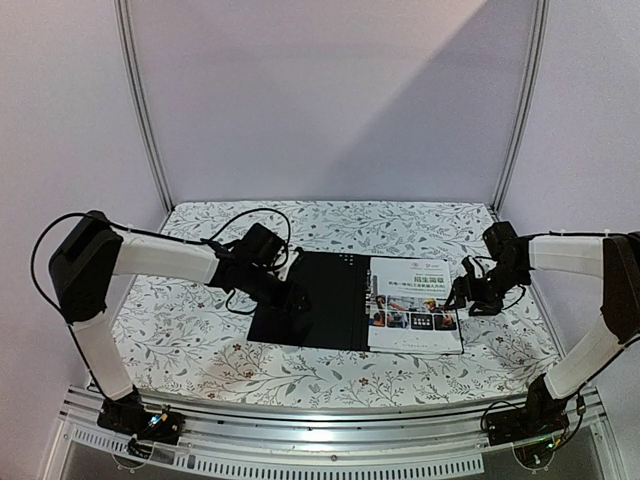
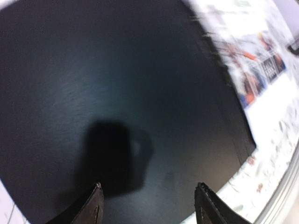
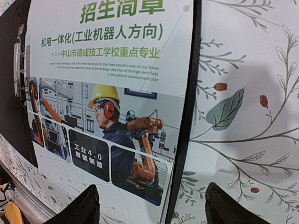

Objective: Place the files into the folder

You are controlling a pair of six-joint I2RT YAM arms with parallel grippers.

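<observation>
- Here's the folder [image 1: 312, 300], lying wide open and flat on the floral tablecloth [image 1: 180, 330], black inside facing up.
- The files [image 1: 415, 305] sit on its right half, the colourful brochure sheet on top (how many sheets lie under it, I cannot tell).
- Left gripper [image 1: 295, 298] hangs low over the bare left half of the folder. In its wrist view the 2 fingertips [image 2: 96, 196] stand well apart above the black surface [image 2: 117, 70] with nothing between them, their shadow thrown on the black just ahead.
- Off to the upper right of that view, the files [image 2: 261, 65] show as a blurred strip of colour.
- Right gripper [image 1: 462, 295] is at the folder's right edge, jaws spread wide and gripping nothing.
- From its wrist camera, 1 finger is over the files [image 3: 117, 93] and the other over the tablecloth [image 3: 243, 116], with the folder's thin black edge [image 3: 189, 116] running between them.
- A metal clip [image 3: 17, 63] shows at the sheet's far side, by the spine.
</observation>
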